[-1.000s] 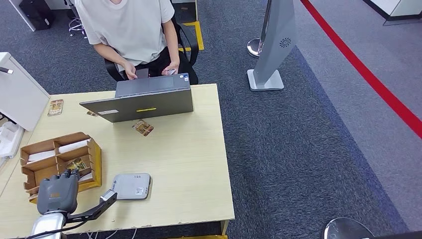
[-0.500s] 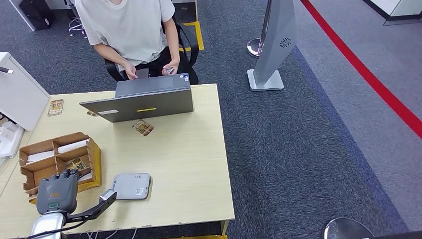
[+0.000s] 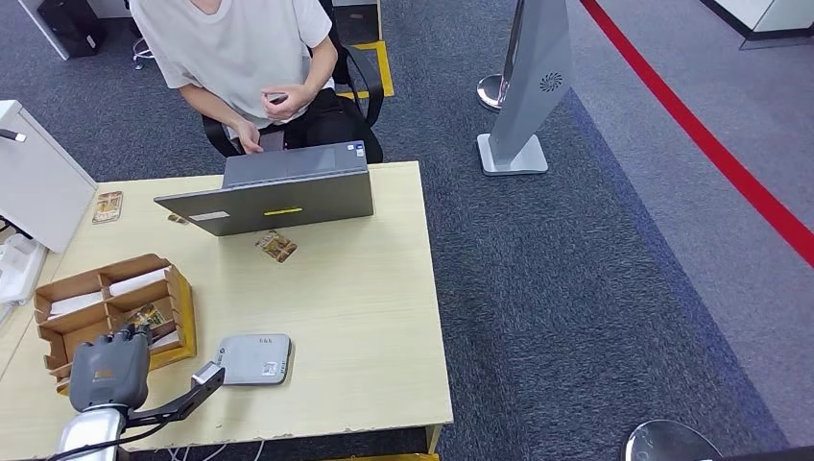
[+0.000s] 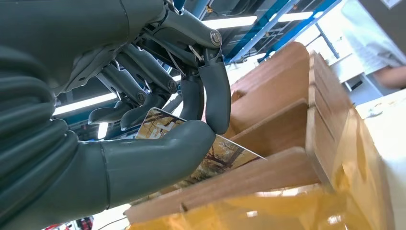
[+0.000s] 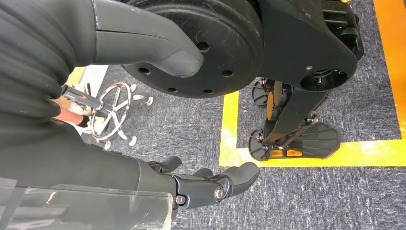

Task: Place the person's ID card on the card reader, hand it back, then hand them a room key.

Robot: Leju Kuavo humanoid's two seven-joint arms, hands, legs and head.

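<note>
- Plainly, the left hand [image 3: 110, 370] sits at the near end of the wooden tray [image 3: 58, 288], its back turned up toward the head camera, which hides what the fingers are doing.
- The left wrist view fills that gap: thumb and fingers [image 4: 215, 96] are clamped on a picture-printed room key [image 4: 225, 155] that stands in a slot between the tray's wooden dividers.
- From the head view, that same card is only a small patterned patch inside the tray, just beyond the hand.
- The grey card reader [image 3: 254, 359] lies on the bench [image 3: 365, 317] just beside the tray, on the side away from the white cabinet [image 3: 34, 182].
- Another patterned card [image 3: 276, 247] lies flat on the bench beyond the tray, just in front of the laptop [image 3: 274, 197]; a third card [image 3: 107, 206] lies beyond the tray near the cabinet.
- A person [image 3: 230, 53] sits beyond the laptop with a small dark thing held up at the chest; it is too small to tell whether it is the ID card.
- The right hand [image 5: 210, 184] hangs over grey carpet and a yellow floor line [image 5: 306, 155], fingers loosely curled with nothing in them; how far they have closed is hard to make out.
- The person's head is cut off by the picture edge.
</note>
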